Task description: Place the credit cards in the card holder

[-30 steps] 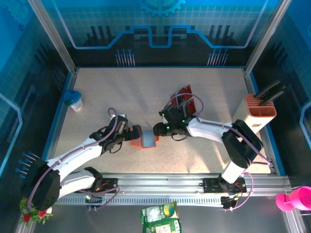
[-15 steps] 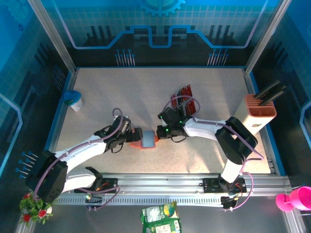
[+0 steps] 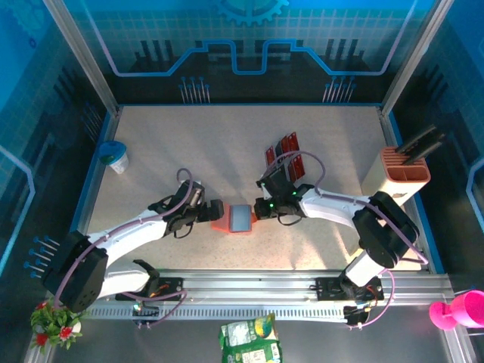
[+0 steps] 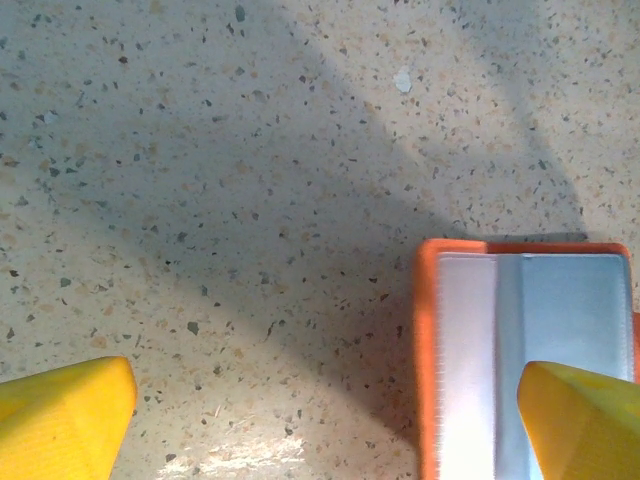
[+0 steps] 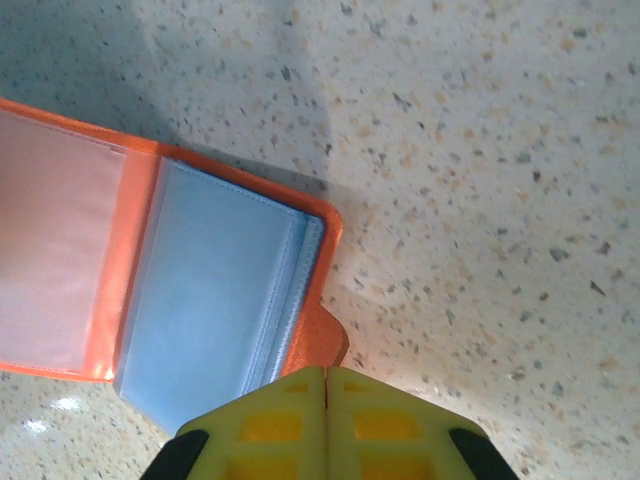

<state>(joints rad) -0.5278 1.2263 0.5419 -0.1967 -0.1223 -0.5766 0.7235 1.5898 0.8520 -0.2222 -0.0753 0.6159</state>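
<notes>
Since a second ago the small orange-red card holder [image 3: 237,219] has slid slightly rightward on the speckled tabletop [image 3: 189,144]. The right tool [image 5: 326,400] has closed fully against its orange edge, while the left tool [image 4: 320,430] gapes wide and holds nothing. The holder lies open mid-tabletop, grey-blue pockets up, with the red credit cards [image 3: 286,150] behind it.

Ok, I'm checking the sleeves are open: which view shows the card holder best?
Right wrist: the card holder lies open up close, grey-blue sleeves and orange cover plain. Top external shows it whole but small; left wrist has one end, cut by the frame.
</notes>
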